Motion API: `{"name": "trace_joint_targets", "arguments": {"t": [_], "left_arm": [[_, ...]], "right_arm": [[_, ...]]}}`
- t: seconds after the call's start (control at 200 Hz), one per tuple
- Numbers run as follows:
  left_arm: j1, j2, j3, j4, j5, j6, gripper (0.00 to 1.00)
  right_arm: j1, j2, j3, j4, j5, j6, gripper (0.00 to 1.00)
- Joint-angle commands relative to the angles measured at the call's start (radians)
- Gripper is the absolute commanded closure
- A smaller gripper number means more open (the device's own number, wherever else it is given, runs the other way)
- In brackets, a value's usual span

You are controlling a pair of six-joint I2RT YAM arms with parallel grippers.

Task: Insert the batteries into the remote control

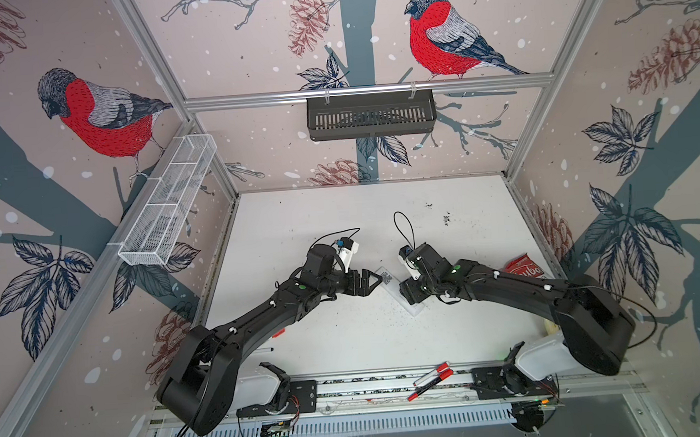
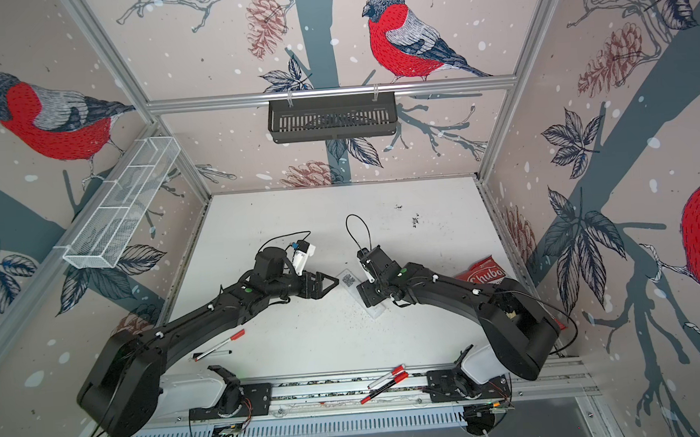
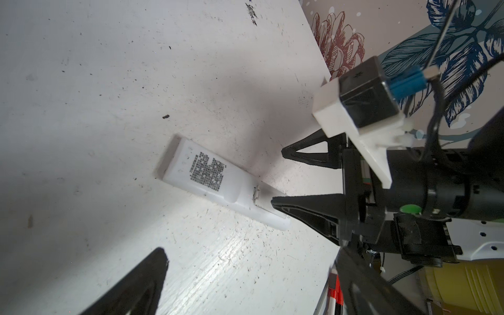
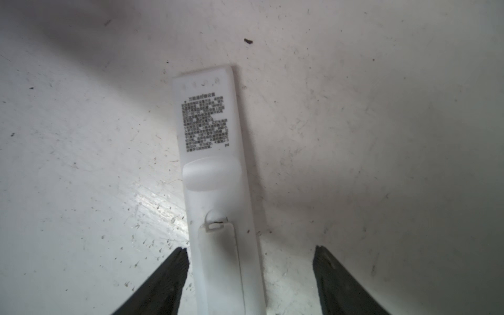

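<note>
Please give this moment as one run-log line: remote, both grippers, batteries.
remote: back up on table, cover on | right gripper: jaws open astride remote | left gripper: jaws open, off remote | batteries: unseen

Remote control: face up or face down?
Face down. The remote control lies flat on the table, back upward: its printed label and battery cover show, no buttons.

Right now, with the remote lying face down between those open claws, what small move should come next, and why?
Probably work the battery cover open. The remote control lies back-up with that cover in place, and the right gripper straddles its cover end, jaws open, gripping nothing. The left gripper is open too; no batteries show.
</note>
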Motion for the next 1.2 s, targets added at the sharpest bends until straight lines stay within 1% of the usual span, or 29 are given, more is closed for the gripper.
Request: {"name": "trace_joint_targets", "arguments": {"t": [0.0,0.71,0.881,1.046,1.191], "left_arm": [[0.003,-0.004,0.002,0.018,0.020,0.020,0.03],[0.002,-0.016,-0.007,0.005,0.011,0.022,0.03],[0.002,-0.022,-0.001,-0.003,0.003,0.021,0.03],[0.007,-0.051,-0.002,-0.023,-0.032,0.012,0.03],[0.014,-0.068,-0.004,-0.031,-0.036,0.009,0.03]], "right_arm": [[-0.011,0.023,0.014,-0.032,0.026,0.026,0.25],[-0.019,0.087,-0.006,-0.066,0.078,0.069,0.25],[-0.017,0.046,0.032,-0.067,0.079,0.055,0.24],[0.033,-0.001,0.037,-0.036,0.051,0.030,0.18],[0.089,0.043,0.030,-0.023,0.048,0.040,0.14]]}}
